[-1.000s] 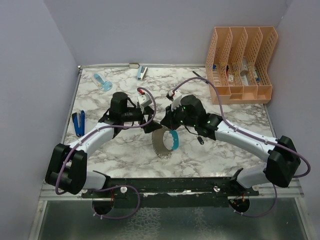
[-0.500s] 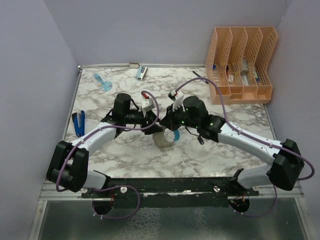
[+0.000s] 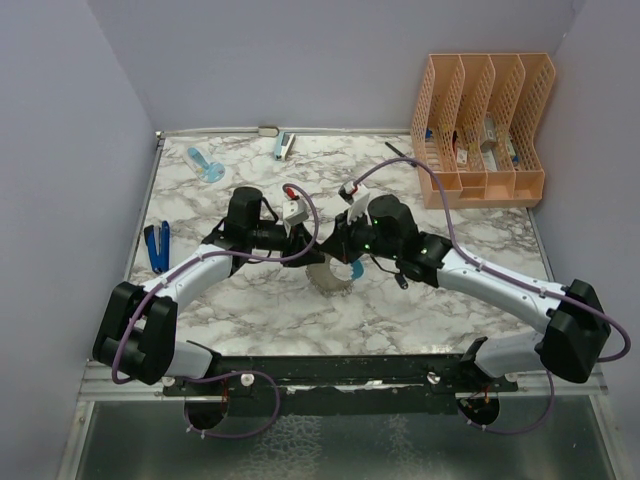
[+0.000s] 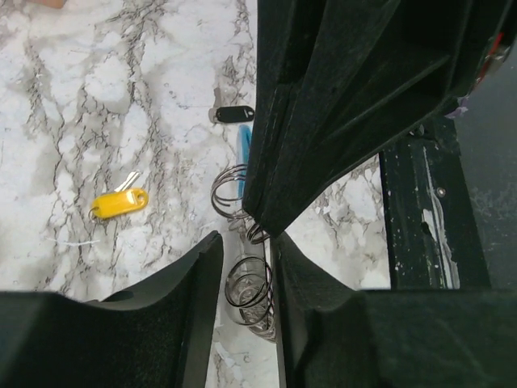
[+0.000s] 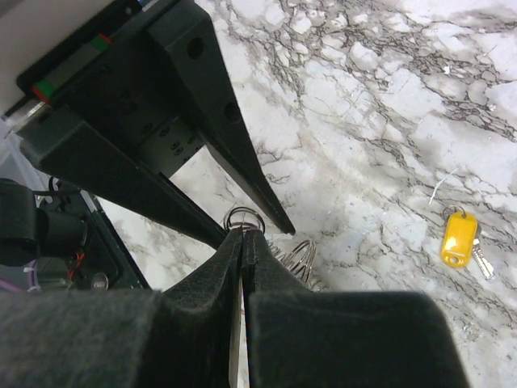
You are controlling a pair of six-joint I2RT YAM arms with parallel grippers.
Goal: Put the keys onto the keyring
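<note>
The task is at an early stage: neither key is on the keyring [image 3: 338, 279]. The yellow key [image 4: 119, 202] and the black key [image 4: 235, 115] both lie loose on the desk [image 4: 97, 97], near the ring but apart from it and from each other. What is done, as far as can be judged, is the hold on the ring. What is left is to open or steady a coil, fetch each key, and thread both on.

The keyring is at mid-desk between the two arms, standing on edge rather than lying flat. The right gripper [image 5: 242, 234] has its fingers pressed together, pinching a wire loop of the ring at their tips. The left gripper [image 4: 246, 250] has its fingers a little apart with the ring's coils in the narrow gap. Whether they already press on the wire I cannot tell.

In the left wrist view the ring's coils run in a line from the light-blue section [image 4: 242, 158] down into that gap, so its long axis points toward the left gripper. The yellow key lies across that line, its metal blade pointing up and to the right. The black key also lies crosswise, just beyond the blue end.
</note>
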